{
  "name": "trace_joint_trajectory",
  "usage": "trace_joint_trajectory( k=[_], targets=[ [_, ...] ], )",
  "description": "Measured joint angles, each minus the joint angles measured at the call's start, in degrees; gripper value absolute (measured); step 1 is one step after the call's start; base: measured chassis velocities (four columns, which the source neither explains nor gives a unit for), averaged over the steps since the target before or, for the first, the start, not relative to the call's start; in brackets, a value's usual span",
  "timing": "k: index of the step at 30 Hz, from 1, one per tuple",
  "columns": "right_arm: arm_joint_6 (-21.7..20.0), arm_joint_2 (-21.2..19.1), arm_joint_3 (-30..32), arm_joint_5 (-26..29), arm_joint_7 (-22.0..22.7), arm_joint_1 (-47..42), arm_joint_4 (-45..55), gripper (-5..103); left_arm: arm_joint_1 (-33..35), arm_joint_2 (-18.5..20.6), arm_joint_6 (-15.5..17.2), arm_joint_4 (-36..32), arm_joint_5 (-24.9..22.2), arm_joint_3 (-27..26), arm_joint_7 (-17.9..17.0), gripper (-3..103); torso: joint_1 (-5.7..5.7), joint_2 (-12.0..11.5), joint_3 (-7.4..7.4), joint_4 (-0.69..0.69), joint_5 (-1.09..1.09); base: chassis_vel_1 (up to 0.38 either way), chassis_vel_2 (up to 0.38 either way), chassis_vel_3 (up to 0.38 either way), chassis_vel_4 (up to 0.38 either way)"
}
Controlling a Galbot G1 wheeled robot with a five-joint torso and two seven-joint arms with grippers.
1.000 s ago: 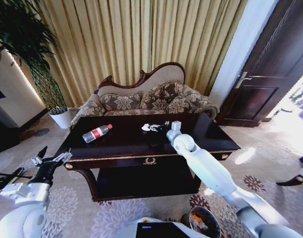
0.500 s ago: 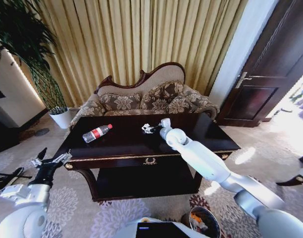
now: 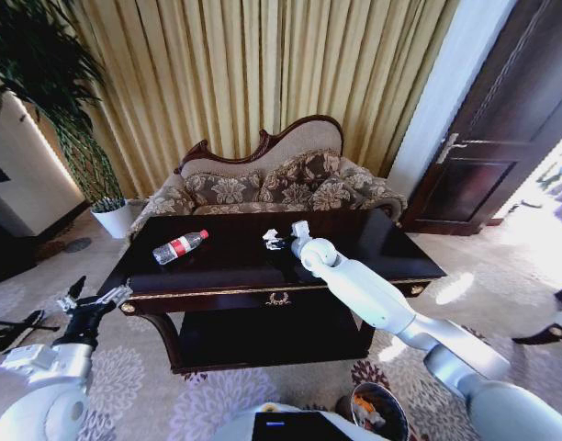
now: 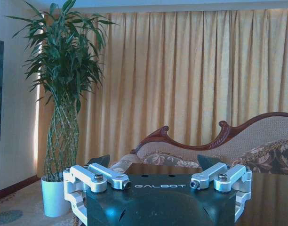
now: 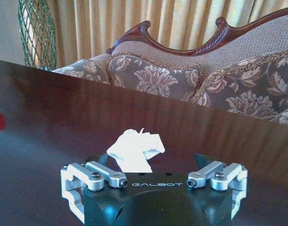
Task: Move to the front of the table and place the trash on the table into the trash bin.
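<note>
The dark glossy table (image 3: pixel 226 268) stands right in front of me. A clear bottle with a red label (image 3: pixel 180 246) lies on its left part. Near the middle lies a crumpled white scrap (image 3: pixel 271 238). My right gripper (image 3: pixel 283 243) reaches over the tabletop to it. In the right wrist view the gripper (image 5: pixel 151 162) is open, low over the table (image 5: pixel 50 108), and the white scrap (image 5: pixel 134 148) sits between its fingers. The dark trash bin (image 3: pixel 380 409) stands on the carpet at my lower right. My left gripper (image 3: pixel 97 292) hangs open off the table's left front corner.
A patterned sofa (image 3: pixel 263 188) stands close behind the table. A tall plant in a white pot (image 3: pixel 114 219) is at the back left, and a dark door (image 3: pixel 511 119) at the right. Open carpet (image 3: pixel 143 377) lies in front of the table.
My right arm has swung left across the tabletop, bringing its gripper up to the white scrap. The left arm, the bottle and the bin have stayed put.
</note>
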Motion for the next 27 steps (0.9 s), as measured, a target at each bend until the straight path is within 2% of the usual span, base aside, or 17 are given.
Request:
trace_joint_trajectory(
  k=[2, 3, 6, 8, 9, 10, 11, 12, 15, 18, 22, 24, 27],
  targets=[
    [0.8, 0.3, -0.1, -0.1, 0.2, -0.1, -0.1, 93, 0.1, 0.0, -0.1, 0.0, 0.0, 0.0, 0.0, 100, 0.0, 0.0, 0.0, 0.0, 0.0, 0.0, 0.0, 0.0, 0.0],
    [0.8, 0.3, -0.1, -0.1, 0.2, -0.1, -0.1, 93, 0.1, 0.0, -0.1, 0.0, 0.0, 0.0, 0.0, 100, 0.0, 0.0, 0.0, 0.0, 0.0, 0.0, 0.0, 0.0, 0.0],
    [1.0, 0.6, -0.2, -0.2, 0.5, -0.5, -0.1, 77, 0.1, -0.1, -0.4, 0.0, 0.0, 0.0, 0.0, 100, 0.0, 0.0, 0.0, 0.0, 0.0, 0.0, 0.0, 0.0, 0.0],
    [1.1, 0.6, -0.2, -0.3, 0.5, -0.6, -0.2, 77, 0.2, -0.1, -0.4, 0.0, 0.0, 0.0, 0.1, 100, 0.0, 0.0, 0.0, 0.0, 0.0, 0.0, 0.0, 0.0, 0.0],
    [1.1, 0.7, -0.2, -0.4, 0.6, -0.8, -0.1, 66, 0.2, -0.2, -0.7, 0.1, 0.0, -0.1, 0.1, 100, 0.0, 0.0, 0.0, 0.0, 0.0, 0.0, 0.0, 0.0, 0.0],
    [1.1, 0.7, -0.1, -0.4, 0.7, -0.8, 0.0, 61, 0.2, -0.3, -0.8, 0.2, 0.0, -0.1, 0.1, 100, 0.0, 0.0, 0.0, 0.0, 0.0, 0.0, 0.0, 0.0, 0.0],
    [1.1, 0.7, -0.1, -0.4, 0.7, -0.8, 0.0, 61, 0.2, -0.3, -0.8, 0.2, 0.0, -0.1, 0.1, 100, 0.0, 0.0, 0.0, 0.0, 0.0, 0.0, 0.0, 0.0, 0.0],
    [1.1, 0.7, -0.1, -0.4, 0.7, -0.9, 0.2, 55, 0.2, -0.3, -0.9, 0.3, 0.0, -0.1, 0.2, 100, 0.0, 0.0, 0.0, 0.0, 0.0, 0.0, 0.0, 0.0, 0.0],
    [1.1, 0.7, 0.0, -0.4, 0.7, -0.9, 0.2, 49, 0.3, -0.4, -0.9, 0.3, 0.0, -0.1, 0.2, 100, 0.0, 0.0, 0.0, 0.0, 0.0, 0.0, 0.0, 0.0, 0.0],
    [1.3, 0.9, 0.3, -0.4, 0.8, -1.1, 0.2, 36, 0.3, -0.4, -1.0, 0.5, 0.0, -0.1, 0.3, 100, 0.0, 0.0, 0.0, 0.0, 0.0, 0.0, 0.0, 0.0, 0.0],
    [1.5, 1.0, 0.5, -0.4, 0.8, -1.3, 0.2, 27, 0.2, -0.4, -1.0, 0.6, 0.0, 0.0, 0.4, 100, 0.0, 0.0, 0.0, 0.0, 0.0, 0.0, 0.0, 0.0, 0.0],
    [1.8, 1.1, 0.7, -0.5, 0.8, -1.6, 0.2, 17, 0.1, -0.3, -1.0, 0.6, 0.0, 0.0, 0.4, 100, 0.0, 0.0, 0.0, 0.0, 0.0, 0.0, 0.0, 0.0, 0.0],
    [2.0, 1.2, 0.8, -0.5, 0.8, -1.8, 0.2, 12, 0.1, -0.2, -1.0, 0.6, 0.0, 0.0, 0.5, 100, 0.0, 0.0, 0.0, 0.0, 0.0, 0.0, 0.0, 0.0, 0.0]
  ],
)
